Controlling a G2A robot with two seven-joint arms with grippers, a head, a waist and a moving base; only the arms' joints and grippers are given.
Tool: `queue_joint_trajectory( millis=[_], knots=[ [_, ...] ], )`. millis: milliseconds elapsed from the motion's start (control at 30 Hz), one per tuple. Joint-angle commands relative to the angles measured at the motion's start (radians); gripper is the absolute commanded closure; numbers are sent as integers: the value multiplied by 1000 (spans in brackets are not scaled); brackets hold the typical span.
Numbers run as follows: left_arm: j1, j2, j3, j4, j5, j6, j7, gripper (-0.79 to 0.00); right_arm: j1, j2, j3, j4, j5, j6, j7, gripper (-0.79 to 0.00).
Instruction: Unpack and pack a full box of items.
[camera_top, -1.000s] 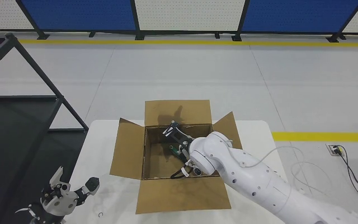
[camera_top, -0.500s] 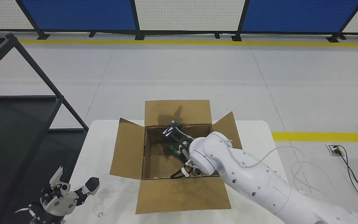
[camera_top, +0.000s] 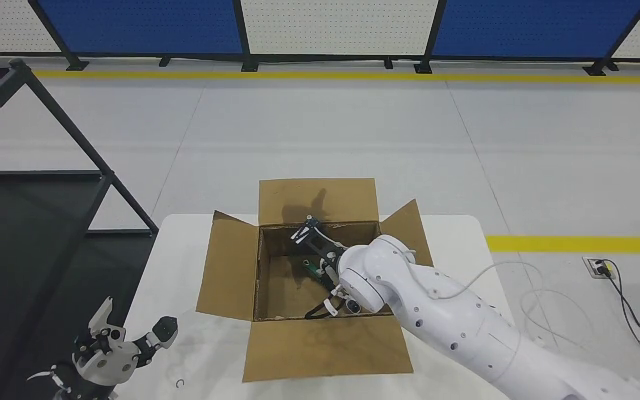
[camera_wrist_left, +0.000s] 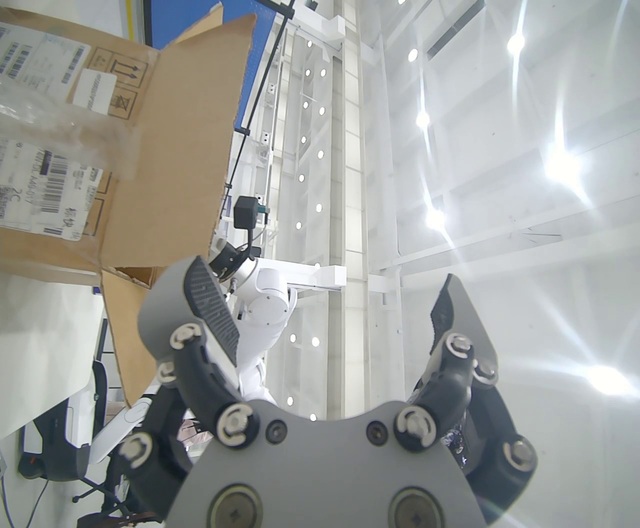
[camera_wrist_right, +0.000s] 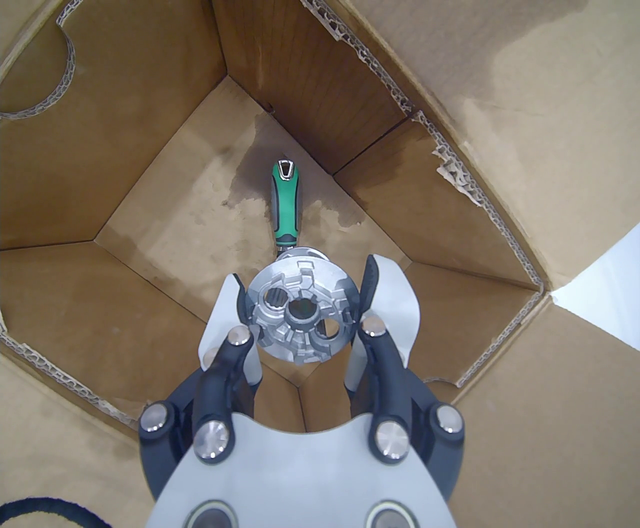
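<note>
While its arm overhangs the box, the right gripper clasps a hub.

Top view: right arm lies across the box and covers the near right part of its floor. The bits showing beside the wrist are too small to name. Base of left gripper is cut by the picture's lower edge. Small dark ring on the table: too small to identify.

Right wrist view: metal hub hides the head of the green-handled tool.

Left wrist view: box runs off the picture's edge; clear film over its labels is blurred.
</note>
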Motion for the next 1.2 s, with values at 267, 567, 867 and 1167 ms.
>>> queue_joint_trajectory(
  millis=[267, 567, 867, 1167],
  knots=[
    [0, 0, 0, 0, 0, 0, 0, -785, 0, 0, 0, 0, 0, 0, 0, 0],
    [0, 0, 0, 0, 0, 0, 0, -785, -29, -23, 27, 90, 27, 40, -32, 0],
    [0, 0, 0, 0, 0, 0, 0, -785, -7, -113, -6, 270, 50, 107, -78, 0],
    [0, 0, 0, 0, 0, 0, 0, -785, -5, -117, -8, 276, 51, 110, -76, 0]
  ],
)
